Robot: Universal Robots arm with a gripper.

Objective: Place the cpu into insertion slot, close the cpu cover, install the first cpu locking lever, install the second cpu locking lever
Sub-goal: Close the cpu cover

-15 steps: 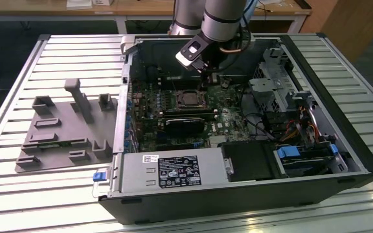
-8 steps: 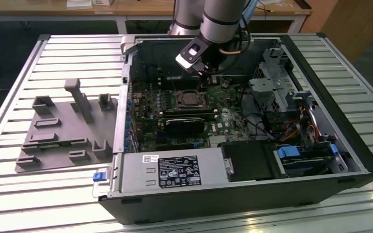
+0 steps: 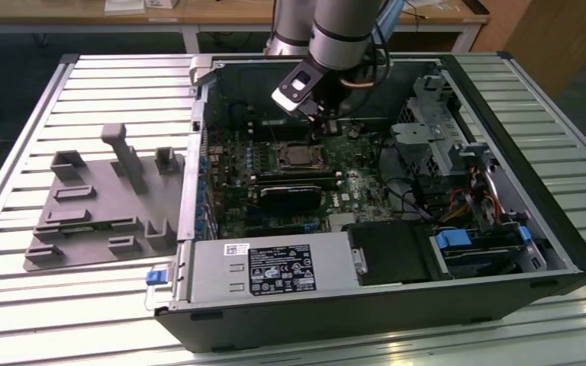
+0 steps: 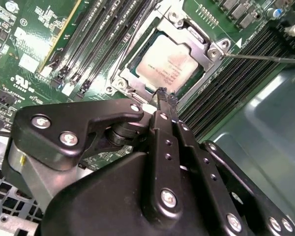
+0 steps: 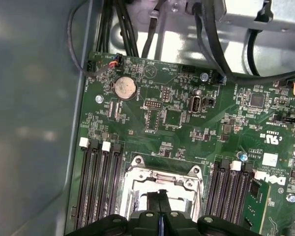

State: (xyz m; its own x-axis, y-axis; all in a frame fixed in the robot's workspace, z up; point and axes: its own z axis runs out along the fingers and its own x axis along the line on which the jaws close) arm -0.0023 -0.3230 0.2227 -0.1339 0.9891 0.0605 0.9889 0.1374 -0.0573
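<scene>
So, the cpu (image 4: 163, 66) is seated in the slot (image 4: 130, 69) with the cover (image 4: 187, 29) down over it. The gripper (image 4: 165, 96) (pinched closed, nothing in it) hangs over the cover's edge, with the cpu just nearer, toward the exterior view's left.

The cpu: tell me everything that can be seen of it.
The cpu is a small flat square chip, its pale silver-grey metal face bearing faint print. It lies flat on the green motherboard, showing through the window of the silvery cpu cover framing it. The gripper, jaws shut, hangs close over one edge; contact cannot be told.
</scene>
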